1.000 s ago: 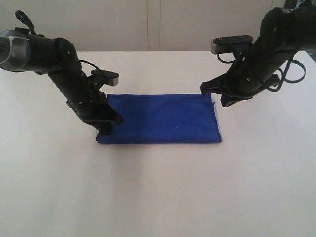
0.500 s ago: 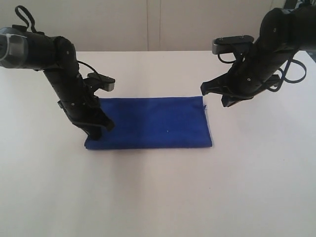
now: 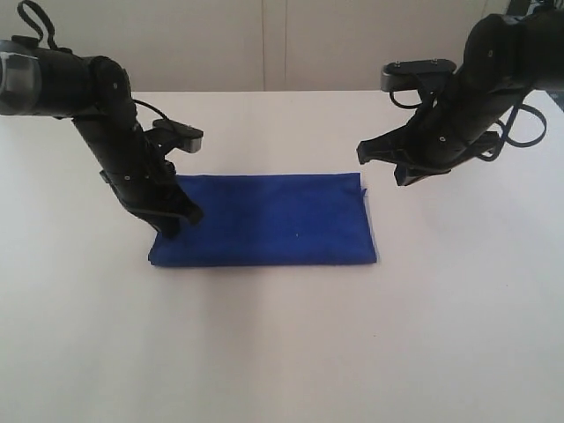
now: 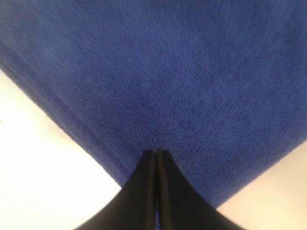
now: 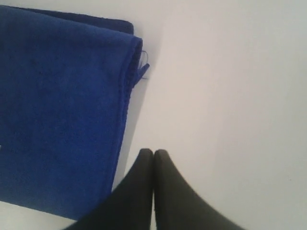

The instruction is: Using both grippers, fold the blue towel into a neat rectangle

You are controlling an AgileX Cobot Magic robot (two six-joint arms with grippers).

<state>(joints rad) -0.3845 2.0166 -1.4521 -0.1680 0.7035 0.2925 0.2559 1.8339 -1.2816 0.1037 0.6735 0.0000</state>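
Left gripper [image 3: 179, 222] comes down on the left end of the blue towel [image 3: 273, 220], and its fingers are nearly closed with a slight gap between them. In the left wrist view the nearly closed tips of this gripper [image 4: 157, 153] touch the cloth close to one edge, with the towel filling most of the picture; whether any cloth is pinched between them cannot be told. The right gripper [image 3: 362, 152] hangs above the table [image 3: 282, 352], near the towel's far right corner and clear of the cloth. Its fingers are closed against each other and hold nothing. In the right wrist view this gripper [image 5: 153, 153] is over bare table, just beside the towel's short edge. The towel lies flat near the middle of the white table as a long doubled rectangle, its layers showing at that edge. A small tag [image 5: 143, 72] sticks out from the corner nearest the right gripper.
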